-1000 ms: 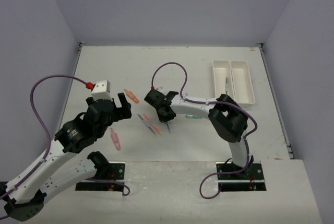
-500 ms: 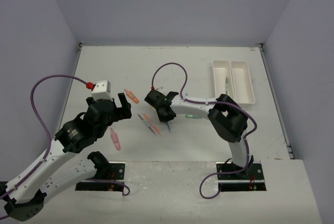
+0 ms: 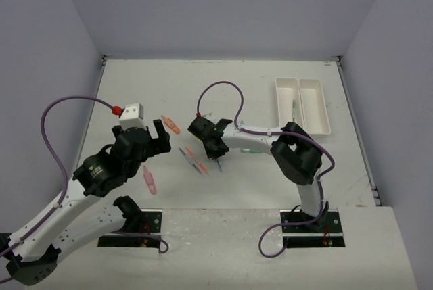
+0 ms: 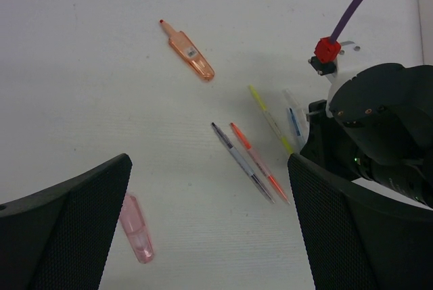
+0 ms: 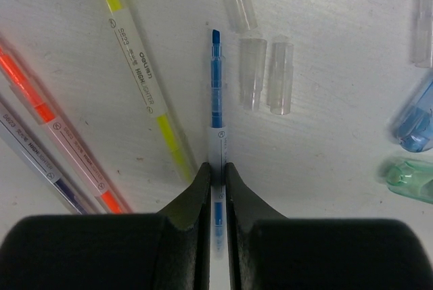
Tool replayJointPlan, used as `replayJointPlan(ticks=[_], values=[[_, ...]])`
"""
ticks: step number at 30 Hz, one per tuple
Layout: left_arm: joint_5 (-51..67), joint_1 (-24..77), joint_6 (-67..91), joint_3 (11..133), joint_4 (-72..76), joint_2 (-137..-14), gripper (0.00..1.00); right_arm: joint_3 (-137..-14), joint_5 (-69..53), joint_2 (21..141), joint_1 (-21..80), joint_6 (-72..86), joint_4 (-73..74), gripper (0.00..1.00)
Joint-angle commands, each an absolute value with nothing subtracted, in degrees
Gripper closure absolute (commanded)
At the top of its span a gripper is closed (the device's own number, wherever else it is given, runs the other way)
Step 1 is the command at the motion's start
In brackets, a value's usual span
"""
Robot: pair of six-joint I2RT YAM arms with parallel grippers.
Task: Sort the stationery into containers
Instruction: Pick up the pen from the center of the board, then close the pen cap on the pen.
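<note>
My right gripper [image 5: 216,168] is shut on a thin blue pen [image 5: 216,94] that lies on the table, its tip pointing away from me. A yellow pen [image 5: 142,67], an orange pen [image 5: 61,134] and a grey pen [image 5: 34,161] lie to its left. My left gripper [image 4: 210,161] is open and empty above the table. A pink marker [image 4: 137,229] lies beside its left finger, and an orange marker [image 4: 188,52] lies farther off. Two white trays [image 3: 287,86] [image 3: 323,104] stand side by side at the back right, far from both grippers.
Four clear caps [image 5: 252,70] lie right of the blue pen. A stubby blue marker [image 5: 416,124] and a green one [image 5: 409,178] lie at the right edge of the right wrist view. The right arm [image 4: 379,128] stands close to my left gripper's right finger.
</note>
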State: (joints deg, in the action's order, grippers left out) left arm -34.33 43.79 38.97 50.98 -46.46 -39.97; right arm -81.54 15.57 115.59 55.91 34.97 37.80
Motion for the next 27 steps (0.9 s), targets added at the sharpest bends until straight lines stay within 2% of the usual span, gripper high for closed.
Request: replayJointPlan(ticks=[1,8,14,19,20,21,22,27], values=[[-36.6,43.6,42.3,51.3,-46.0,-41.7,0.00,-81.1,17.2,106.5,56.3,34.7,39.2,1.00],[-34.7,43.6,46.3,54.8,-41.1,-51.4,0.00,-75.5,21.7,92.8,54.1,34.1,41.4,1.00],[-33.6,43.7,50.4,59.6,-34.1,-61.5,0.00,-65.2,22.7,77.9,44.6,34.1,41.5,1.00],[-30.1,44.5,54.9,66.4,-28.7,-77.5,0.02,-59.4,23.7,64.7,34.4,32.2,41.6,1.00],[-29.5,44.8,56.0,69.6,-28.6,-82.6,0.06,-58.6,23.5,61.8,32.5,31.6,41.5,1.00],[-29.2,45.1,56.4,72.0,-28.7,-86.1,0.15,-58.1,23.6,60.3,31.9,31.4,41.5,1.00],[-29.0,45.5,56.9,75.7,-29.6,-91.3,0.34,-57.4,24.0,58.2,31.6,31.3,41.4,1.00],[-28.5,46.5,61.1,89.2,-34.9,-108.0,0.37,-55.4,24.0,54.7,31.5,31.1,41.5,1.00]])
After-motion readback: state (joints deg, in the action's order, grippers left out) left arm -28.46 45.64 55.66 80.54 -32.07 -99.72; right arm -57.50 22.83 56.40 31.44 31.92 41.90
